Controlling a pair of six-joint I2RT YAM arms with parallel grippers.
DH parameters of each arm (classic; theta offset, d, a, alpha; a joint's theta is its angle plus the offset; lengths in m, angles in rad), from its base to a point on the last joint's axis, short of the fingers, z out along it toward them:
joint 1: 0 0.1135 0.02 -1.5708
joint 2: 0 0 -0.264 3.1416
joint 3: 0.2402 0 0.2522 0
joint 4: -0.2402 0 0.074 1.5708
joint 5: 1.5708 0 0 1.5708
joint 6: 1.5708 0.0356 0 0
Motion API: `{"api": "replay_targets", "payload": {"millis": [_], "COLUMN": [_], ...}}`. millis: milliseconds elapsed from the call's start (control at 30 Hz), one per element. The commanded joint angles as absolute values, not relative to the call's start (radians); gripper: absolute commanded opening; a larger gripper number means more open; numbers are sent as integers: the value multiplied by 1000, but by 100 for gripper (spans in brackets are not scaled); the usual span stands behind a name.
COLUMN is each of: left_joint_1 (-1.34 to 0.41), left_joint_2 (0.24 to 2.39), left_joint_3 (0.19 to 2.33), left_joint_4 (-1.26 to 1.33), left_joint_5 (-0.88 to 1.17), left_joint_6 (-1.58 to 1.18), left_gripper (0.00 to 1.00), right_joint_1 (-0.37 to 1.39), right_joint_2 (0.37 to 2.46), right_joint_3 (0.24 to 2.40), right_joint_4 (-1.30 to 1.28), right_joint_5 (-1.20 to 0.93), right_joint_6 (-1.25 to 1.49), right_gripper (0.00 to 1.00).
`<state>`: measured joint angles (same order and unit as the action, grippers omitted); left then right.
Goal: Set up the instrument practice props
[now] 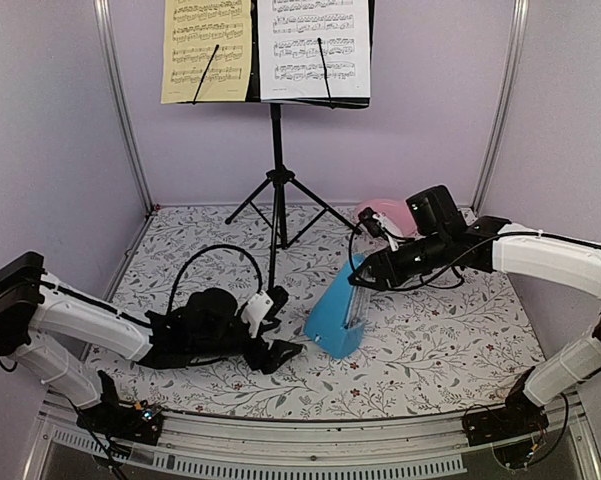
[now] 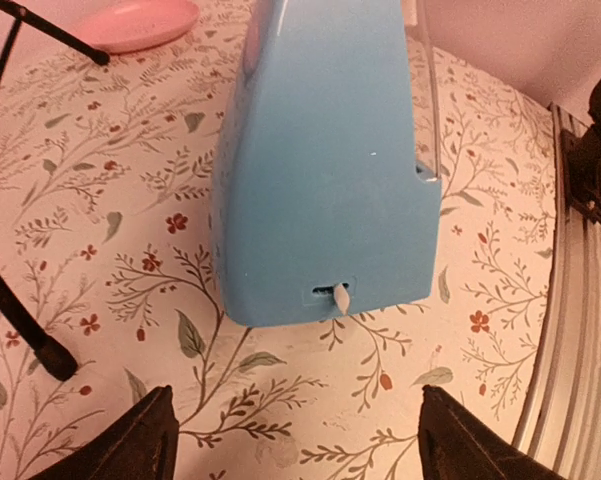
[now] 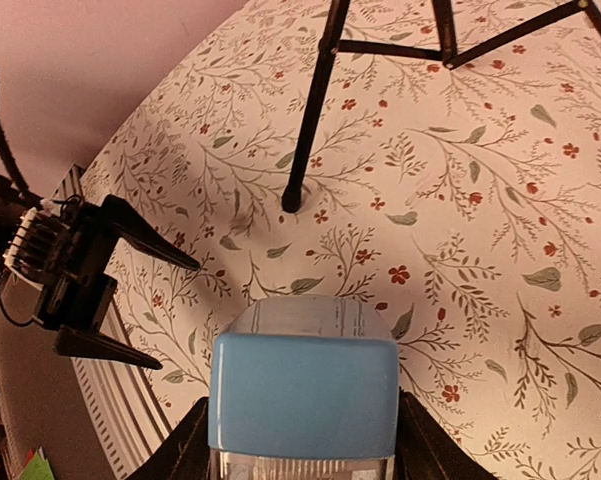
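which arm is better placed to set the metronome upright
Right. The right tool clamps the top of the tilted metronome and could likely just lower it flat. The left tool sits open, short of the metronome's base, touching nothing.

Your right pincer [image 1: 363,274] clasps the top of the tilted blue metronome [image 1: 335,318]; your left pincer [image 1: 280,354] sits low beside it.

Plain lilac walls [image 1: 420,120] and aluminium posts [image 1: 122,110] are enclosing a floral-clothed table [image 1: 430,350], suggesting a robot lab booth.
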<state>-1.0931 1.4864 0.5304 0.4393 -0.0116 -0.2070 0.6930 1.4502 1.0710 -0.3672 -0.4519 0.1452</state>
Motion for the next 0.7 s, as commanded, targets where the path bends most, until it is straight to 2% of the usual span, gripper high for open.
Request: {"api": "replay_targets", "payload": {"millis": [0,133,233,300,333,467,667], "left_joint_1": [-1100,-1100,-1098,-1099,-1099,-1100,-1099], "left_joint_2": [1412,1430,1459,1465,1466,1469,1478], "left_joint_3": [510,537,567,574,575,594,618], "left_joint_4": [486,449,405,406,411,414,401], "left_joint_5": [-166,-223,-290,-308,-310,-308,-303], "left_joint_6": [-212,-225,-250,-260,-262,-251,-235], "left_gripper": [84,83,83,83,83,83,83], "right_joint_1": [702,722,763,787,797,846,888], "right_joint_2": [1378,1413,1450,1481,1498,1566,1646], "right_joint_3": [1133,1179,1203,1247,1261,1309,1389], "right_joint_4": [-322,-374,-385,-390,-396,-420,-464], "right_joint_5": [-240,-30,76,115,134,200,261], "right_joint_6": [211,283,330,347,351,370,393], "right_gripper": [12,12,15,18,23,33,40]}}
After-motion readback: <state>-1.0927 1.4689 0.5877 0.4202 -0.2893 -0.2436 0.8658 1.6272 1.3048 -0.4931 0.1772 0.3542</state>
